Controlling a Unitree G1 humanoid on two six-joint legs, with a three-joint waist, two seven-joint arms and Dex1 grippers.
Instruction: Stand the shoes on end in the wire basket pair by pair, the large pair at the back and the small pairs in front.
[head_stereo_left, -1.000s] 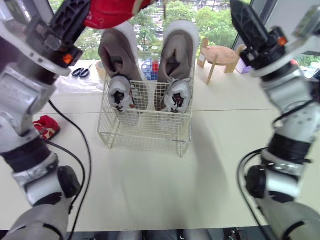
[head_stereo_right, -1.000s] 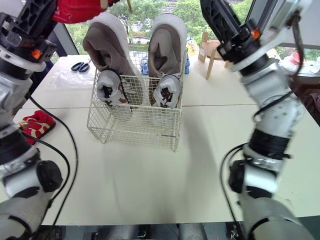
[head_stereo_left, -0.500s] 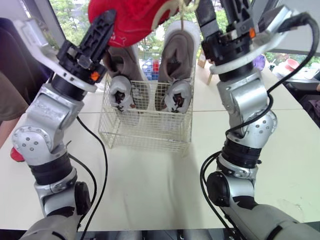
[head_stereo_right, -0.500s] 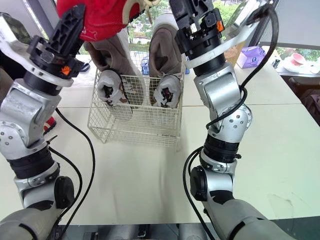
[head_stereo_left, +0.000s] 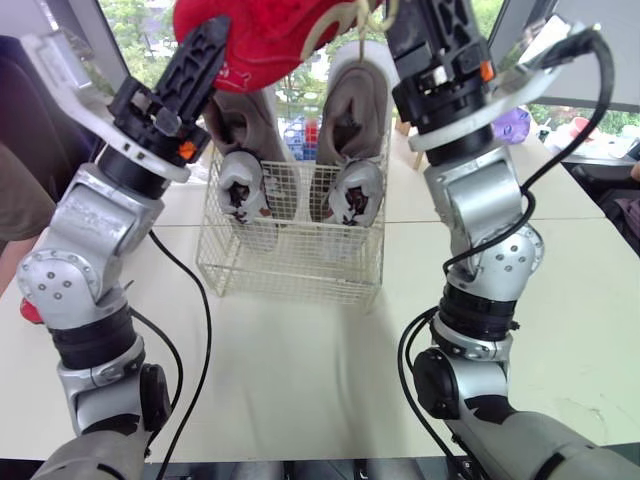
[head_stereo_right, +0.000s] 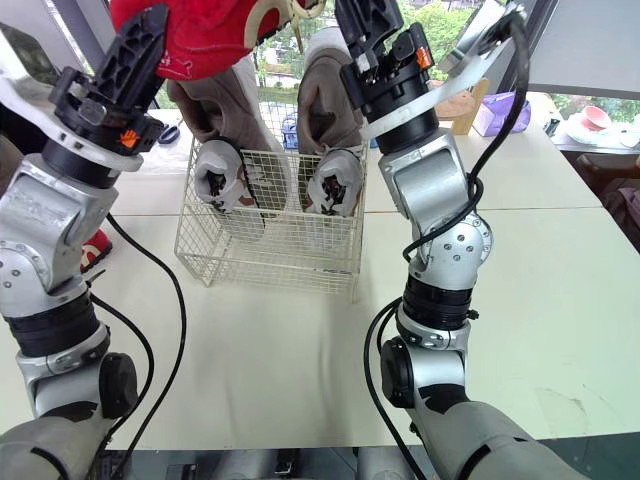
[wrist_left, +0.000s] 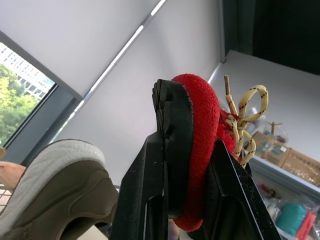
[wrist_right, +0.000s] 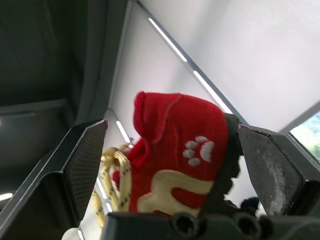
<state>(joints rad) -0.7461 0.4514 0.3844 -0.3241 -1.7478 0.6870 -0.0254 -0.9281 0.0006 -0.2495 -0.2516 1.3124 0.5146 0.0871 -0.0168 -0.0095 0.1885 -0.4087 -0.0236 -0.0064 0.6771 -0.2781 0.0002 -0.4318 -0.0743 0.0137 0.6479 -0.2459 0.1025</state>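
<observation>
The left hand (wrist_left: 195, 125) is clamped on a small red shoe (head_stereo_left: 270, 30), gripping it at the toe end, between sole and upper, and holding it high above the wire basket (head_stereo_left: 300, 265). The right hand (wrist_right: 172, 135) is raised to the same shoe with its fingers apart, one on each side; whether either finger touches it cannot be told. In the basket, the large taupe pair (head_stereo_left: 350, 105) stands on end at the back with a small grey pair (head_stereo_left: 355, 190) upright just in front, leaving an open strip at the front. A second red shoe (head_stereo_right: 95, 245) lies on the worktop (head_stereo_left: 300, 370) to the left, well apart from the basket. This looks like a mid-air handover or regrip, and the main risk lies there: if the left hand lets go before the right has closed firmly, the shoe would likely fall onto the standing shoes and tip the grey pair. The suede-like upper could also squash and slip out. The dangling yellow laces (wrist_left: 245, 120) might catch on a finger or on the basket's wire during lowering and drag the shoe askew.
</observation>
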